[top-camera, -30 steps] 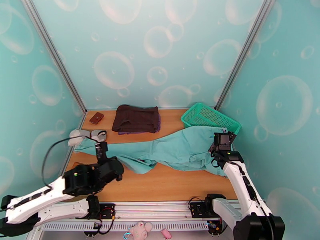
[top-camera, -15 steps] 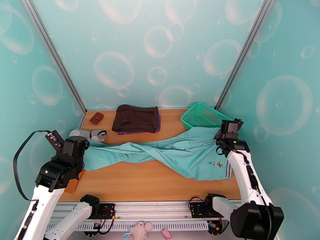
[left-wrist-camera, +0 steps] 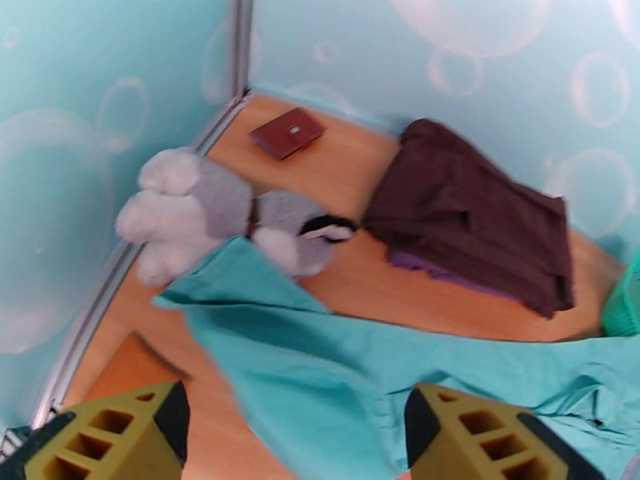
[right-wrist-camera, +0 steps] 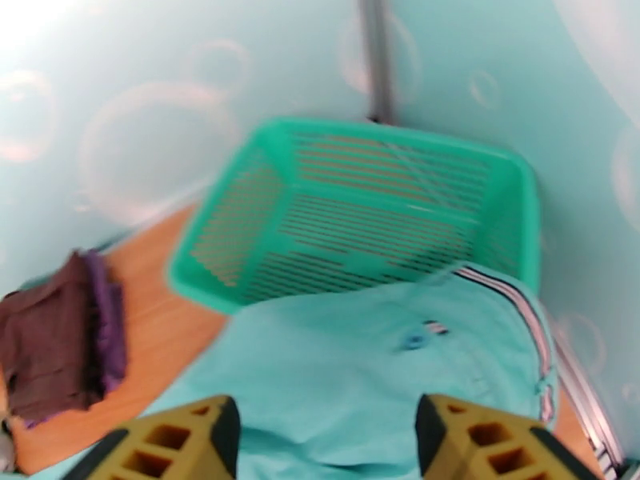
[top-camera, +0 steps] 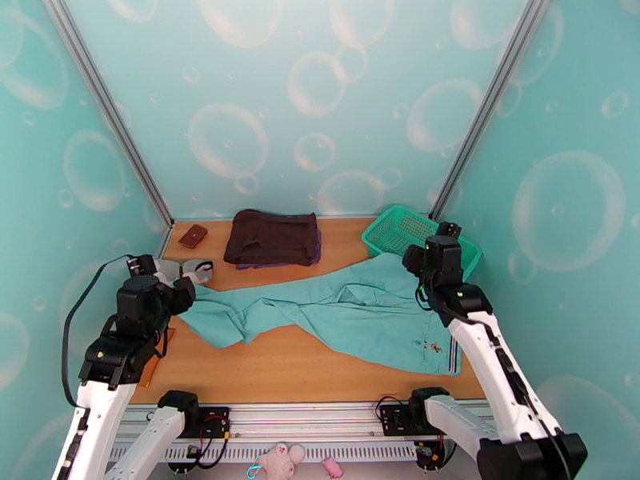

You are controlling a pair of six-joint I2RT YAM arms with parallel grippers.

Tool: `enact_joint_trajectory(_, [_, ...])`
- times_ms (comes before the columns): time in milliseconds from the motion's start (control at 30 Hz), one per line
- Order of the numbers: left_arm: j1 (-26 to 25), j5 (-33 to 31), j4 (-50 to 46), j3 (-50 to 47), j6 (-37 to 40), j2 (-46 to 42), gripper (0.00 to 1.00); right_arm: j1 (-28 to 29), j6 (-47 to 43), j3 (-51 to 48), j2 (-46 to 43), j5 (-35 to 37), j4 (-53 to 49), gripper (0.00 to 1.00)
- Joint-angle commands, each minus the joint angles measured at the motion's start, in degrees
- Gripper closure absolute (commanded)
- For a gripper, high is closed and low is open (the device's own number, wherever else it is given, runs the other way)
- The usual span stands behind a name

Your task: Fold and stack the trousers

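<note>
Released both ends just now, leaving left end effector (left-wrist-camera: 292, 418) and right end effector (right-wrist-camera: 324, 434) gaping and empty over the trousers (top-camera: 352, 310), now slack across the desk (top-camera: 304, 370) from plush toy (left-wrist-camera: 200, 210) to basket (top-camera: 384, 234), legs rumpled; laid out, not yet folded.
</note>
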Motion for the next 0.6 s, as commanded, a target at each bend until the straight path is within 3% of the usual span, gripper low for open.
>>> enact_joint_trajectory(0, [-2.61, 9.5, 6.4, -1.36, 0.06, 3.93, 0.26, 7.44, 0.33, 0.07, 0.01, -5.77, 1.67, 0.39])
enact_joint_trajectory(67, [-8.33, 11.0, 8.93, -2.73, 0.28, 10.12, 0.27, 13.52, 0.43, -2.41, 1.87, -9.2, 3.59, 0.39])
enact_joint_trajectory(133, [-16.92, 7.46, 11.54, -3.51, 0.22, 17.76, 0.28, 19.48, 0.96, -4.98, 5.6, -9.58, 4.85, 0.39])
enact_joint_trajectory(200, [-21.47, 5.46, 12.9, -2.93, -1.81, 25.87, 0.29, 24.47, 1.63, -7.97, 10.12, -9.33, 7.02, 0.39])
enact_joint_trajectory(333, [-22.62, 3.11, 17.21, -5.43, -7.4, 30.52, 0.32, 31.68, 2.91, -14.43, 18.65, -10.42, 18.79, 0.39])
enact_joint_trajectory(433, [-22.45, -2.95, 16.7, -8.03, -11.9, 25.6, 0.32, 36.03, 3.36, -14.06, 24.61, -7.57, 24.67, 0.39])
enact_joint_trajectory(567, [-20.99, -6.53, 11.79, -10.08, -12.66, 17.65, 0.29, 38.45, 4.08, -9.86, 32.83, -7.16, 25.95, 0.39])
